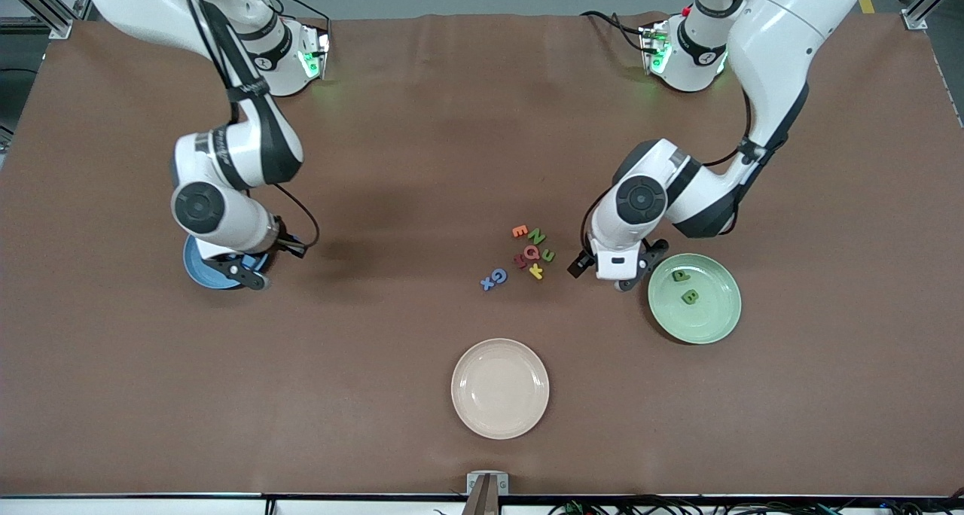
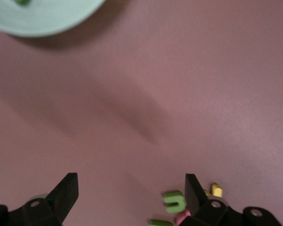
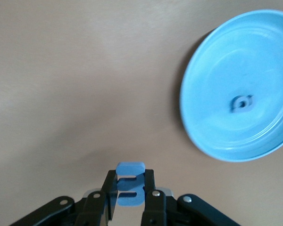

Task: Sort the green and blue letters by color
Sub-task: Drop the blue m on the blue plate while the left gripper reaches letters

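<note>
My right gripper (image 1: 245, 270) (image 3: 130, 181) is shut on a blue letter (image 3: 130, 184) and hangs by the rim of the blue plate (image 1: 194, 266) (image 3: 236, 56), which holds one blue letter (image 3: 241, 102). My left gripper (image 1: 614, 270) (image 2: 131, 190) is open and empty, low over the table between the letter pile and the green plate (image 1: 715, 327) (image 2: 47, 21). Two green letters (image 1: 681, 275) (image 1: 689, 297) lie in that plate. In the pile are a green N (image 1: 536, 236) and a green U (image 1: 548, 256) (image 2: 174, 201). A blue G (image 1: 498, 275) and a blue X (image 1: 487, 282) lie just nearer the front camera.
An orange E (image 1: 520, 231), a pink letter (image 1: 531, 253), a red letter (image 1: 520, 260) and a yellow letter (image 1: 536, 272) sit mixed in the pile. A beige plate (image 1: 500, 388) stands nearer the front camera than the pile.
</note>
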